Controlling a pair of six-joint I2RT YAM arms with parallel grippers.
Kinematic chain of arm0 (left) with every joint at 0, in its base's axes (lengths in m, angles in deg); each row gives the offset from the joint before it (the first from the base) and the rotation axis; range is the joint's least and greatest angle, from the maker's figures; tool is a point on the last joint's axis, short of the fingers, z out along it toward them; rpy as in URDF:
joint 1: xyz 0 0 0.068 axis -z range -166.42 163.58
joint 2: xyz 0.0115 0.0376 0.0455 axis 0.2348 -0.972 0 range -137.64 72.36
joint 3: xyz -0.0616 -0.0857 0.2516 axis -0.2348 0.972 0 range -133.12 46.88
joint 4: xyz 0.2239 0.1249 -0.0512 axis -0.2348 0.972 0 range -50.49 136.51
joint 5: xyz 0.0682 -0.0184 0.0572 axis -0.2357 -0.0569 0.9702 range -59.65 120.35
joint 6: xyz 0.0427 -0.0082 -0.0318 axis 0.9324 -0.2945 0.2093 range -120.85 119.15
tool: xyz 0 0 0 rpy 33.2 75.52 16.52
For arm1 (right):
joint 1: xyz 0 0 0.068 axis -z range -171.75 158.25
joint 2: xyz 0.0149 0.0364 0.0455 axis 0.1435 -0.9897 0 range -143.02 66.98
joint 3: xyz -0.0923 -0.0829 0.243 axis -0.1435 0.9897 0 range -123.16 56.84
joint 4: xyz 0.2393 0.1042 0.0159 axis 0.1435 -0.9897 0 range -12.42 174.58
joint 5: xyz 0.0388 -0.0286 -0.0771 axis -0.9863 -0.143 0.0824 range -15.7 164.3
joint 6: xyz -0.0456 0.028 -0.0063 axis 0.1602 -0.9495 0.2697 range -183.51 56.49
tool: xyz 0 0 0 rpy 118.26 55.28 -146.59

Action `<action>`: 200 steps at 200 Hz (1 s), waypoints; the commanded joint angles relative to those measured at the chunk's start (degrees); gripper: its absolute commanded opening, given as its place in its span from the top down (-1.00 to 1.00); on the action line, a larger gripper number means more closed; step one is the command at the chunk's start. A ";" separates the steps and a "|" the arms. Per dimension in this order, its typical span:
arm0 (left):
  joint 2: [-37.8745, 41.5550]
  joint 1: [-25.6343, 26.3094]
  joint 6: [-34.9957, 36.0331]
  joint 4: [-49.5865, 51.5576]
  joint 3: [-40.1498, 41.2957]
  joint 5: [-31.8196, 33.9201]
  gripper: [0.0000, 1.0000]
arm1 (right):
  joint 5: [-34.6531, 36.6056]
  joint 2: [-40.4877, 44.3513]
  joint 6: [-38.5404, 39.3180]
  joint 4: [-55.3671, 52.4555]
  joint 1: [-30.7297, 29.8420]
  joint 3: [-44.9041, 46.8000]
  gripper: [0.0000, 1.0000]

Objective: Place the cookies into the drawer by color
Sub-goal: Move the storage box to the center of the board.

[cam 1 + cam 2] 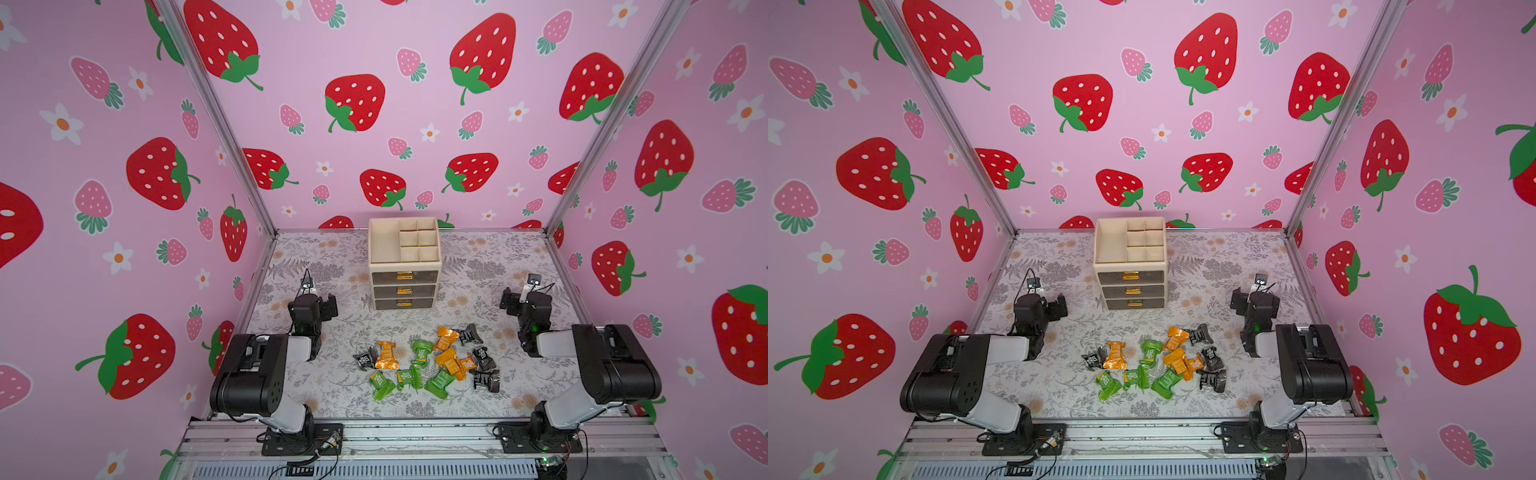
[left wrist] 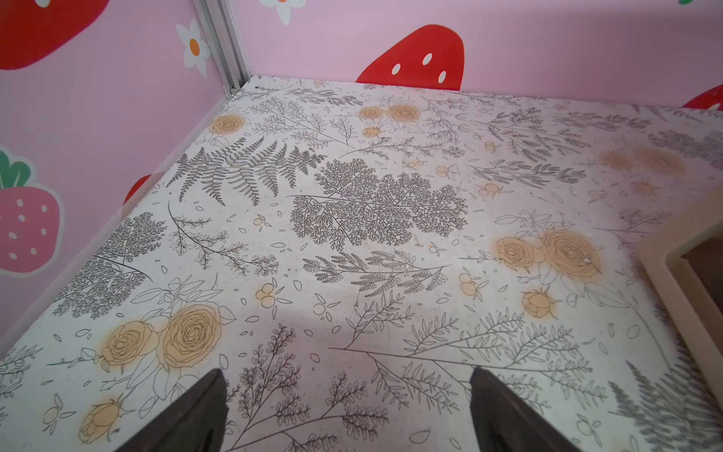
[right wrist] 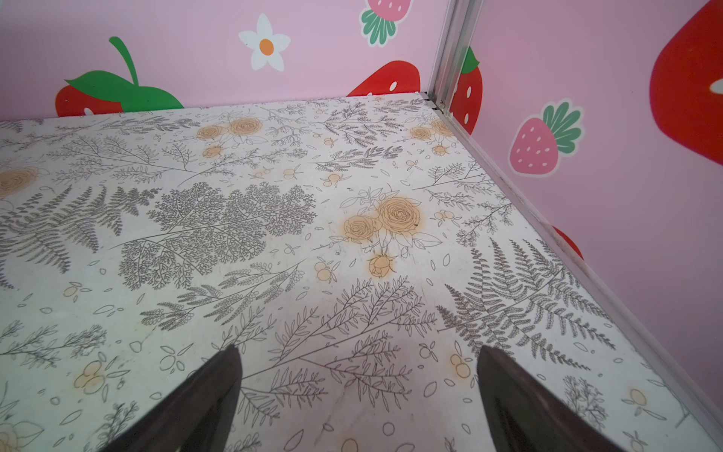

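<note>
The left gripper and right gripper both hung empty, jaws spread wide, with the cookies heaped between them, a little nearer the right one, and the drawer standing shut beyond the heap, all three fronts closed.

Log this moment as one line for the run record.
left gripper: open, empty | right gripper: open, empty | cookies: mixed pile on table, none sorted | drawer: all three shut
</note>
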 commanded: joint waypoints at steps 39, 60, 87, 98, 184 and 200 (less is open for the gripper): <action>5.29 -0.04 -2.12 5.82 -3.07 3.17 -0.99 | 0.34 4.42 -0.20 -1.53 -0.01 0.55 -0.99; 14.25 -0.02 -2.98 16.75 -6.16 4.13 -0.99 | -0.29 11.17 0.58 -8.59 -0.46 -0.41 -0.99; 23.58 -0.06 -10.86 24.63 -9.28 2.99 -0.99 | -2.09 17.77 -1.84 -18.80 -1.48 -4.27 -0.99; 26.15 -0.03 -15.12 28.31 -11.64 0.73 -0.99 | -4.70 20.06 -4.81 -22.81 -1.56 -6.27 -0.99; 19.94 5.42 -32.77 32.33 -28.43 -28.36 -0.96 | -33.12 19.41 -23.69 -37.27 -6.14 -26.82 -0.74; 15.84 8.00 -31.67 33.77 -32.57 -28.51 -0.94 | -30.82 16.52 -23.83 -43.01 -9.96 -32.10 -0.74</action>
